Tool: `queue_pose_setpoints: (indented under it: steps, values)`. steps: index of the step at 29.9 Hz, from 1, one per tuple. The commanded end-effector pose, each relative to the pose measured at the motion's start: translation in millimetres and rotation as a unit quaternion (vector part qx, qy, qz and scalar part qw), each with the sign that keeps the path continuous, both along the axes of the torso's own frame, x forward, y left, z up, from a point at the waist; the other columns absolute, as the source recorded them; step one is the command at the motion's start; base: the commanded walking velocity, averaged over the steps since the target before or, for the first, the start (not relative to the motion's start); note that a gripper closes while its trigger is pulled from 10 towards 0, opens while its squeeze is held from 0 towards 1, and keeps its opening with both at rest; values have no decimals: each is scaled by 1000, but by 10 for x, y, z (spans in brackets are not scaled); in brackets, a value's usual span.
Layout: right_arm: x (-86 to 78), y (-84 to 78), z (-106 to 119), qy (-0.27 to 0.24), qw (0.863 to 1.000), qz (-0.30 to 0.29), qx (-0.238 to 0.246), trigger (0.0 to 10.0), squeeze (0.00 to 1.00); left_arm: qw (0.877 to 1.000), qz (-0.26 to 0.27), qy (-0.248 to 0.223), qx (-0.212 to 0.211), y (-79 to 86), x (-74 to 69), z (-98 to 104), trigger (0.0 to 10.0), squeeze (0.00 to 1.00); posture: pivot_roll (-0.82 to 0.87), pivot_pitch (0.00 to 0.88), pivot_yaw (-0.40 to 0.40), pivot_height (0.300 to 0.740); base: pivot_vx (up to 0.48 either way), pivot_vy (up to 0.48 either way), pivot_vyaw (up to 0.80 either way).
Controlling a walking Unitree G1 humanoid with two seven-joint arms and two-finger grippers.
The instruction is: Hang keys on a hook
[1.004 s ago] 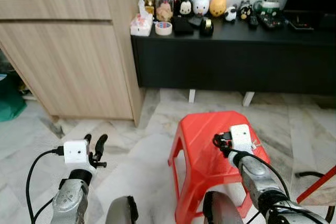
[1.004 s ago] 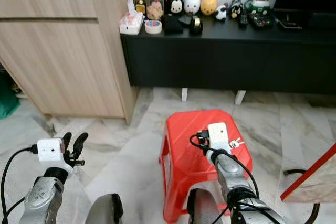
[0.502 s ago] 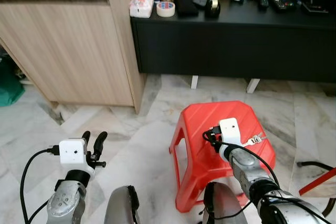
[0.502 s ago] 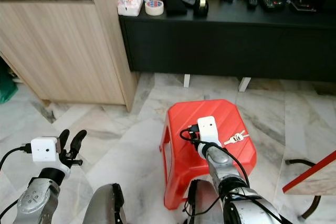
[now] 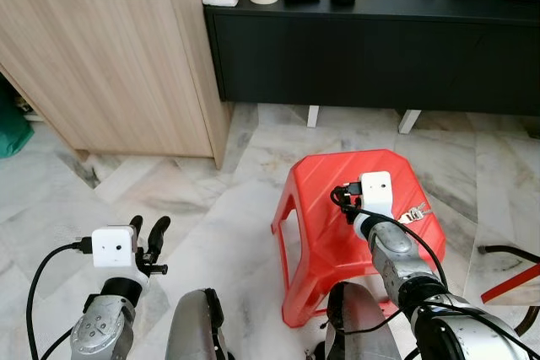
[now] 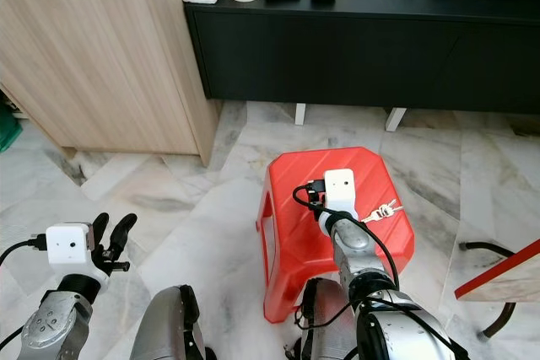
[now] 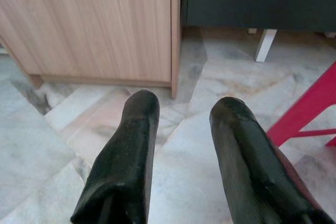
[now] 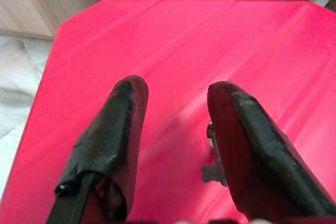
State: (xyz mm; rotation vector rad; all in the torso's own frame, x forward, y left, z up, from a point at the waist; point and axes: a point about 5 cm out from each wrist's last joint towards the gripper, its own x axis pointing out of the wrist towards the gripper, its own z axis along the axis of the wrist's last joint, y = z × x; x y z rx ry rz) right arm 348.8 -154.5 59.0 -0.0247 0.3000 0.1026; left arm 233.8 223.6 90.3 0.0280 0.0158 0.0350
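My right gripper [image 8: 176, 129] spread above red stool [image 6: 295, 183], lining up on keys [image 6: 382, 210] near right edge; left gripper [image 7: 181, 150] spread, idle.

Keys [image 6: 385, 210] on stool [image 6: 295, 200], at its right edge, beside right gripper [image 8: 176, 129]. Behind stool, low counter [image 5: 380, 40]. Cabinet [image 5: 110, 56] left of counter.

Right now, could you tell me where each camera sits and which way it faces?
Left eye, right eye: on the head, looking forward and down at the stool, keys, cabinet and both arms.
Left wrist: along the left gripper, open, toward the floor and cabinet.
Right wrist: along the right gripper, open over the stool; keys beside one finger.
Shared: all views show the stool.
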Motion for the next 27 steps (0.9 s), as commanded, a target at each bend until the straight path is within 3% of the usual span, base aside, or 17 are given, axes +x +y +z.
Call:
queue_pose_setpoints:
  steps: [1, 13, 27]
  values:
    - [-31, -22, -27, -5, 1000, -10, 6, 10000, 0, 1000, 5, 7, -1, 28, -32, 0, 10000, 0, 132, 216, -15, 566, 0, 0, 0]
    - [-111, -28, -125, 4, 997, -56, 50, 10000, 0, 1000, 8, 18, 7, 60, -51, -50, 10000, 0, 128, 212, -14, 566, 0, 0, 0]
    - [-212, -32, -249, 22, 996, -65, 60, 10000, 0, 1000, 8, 21, 11, 69, -47, -67, 10000, 0, 130, 210, -13, 566, 0, 0, 0]
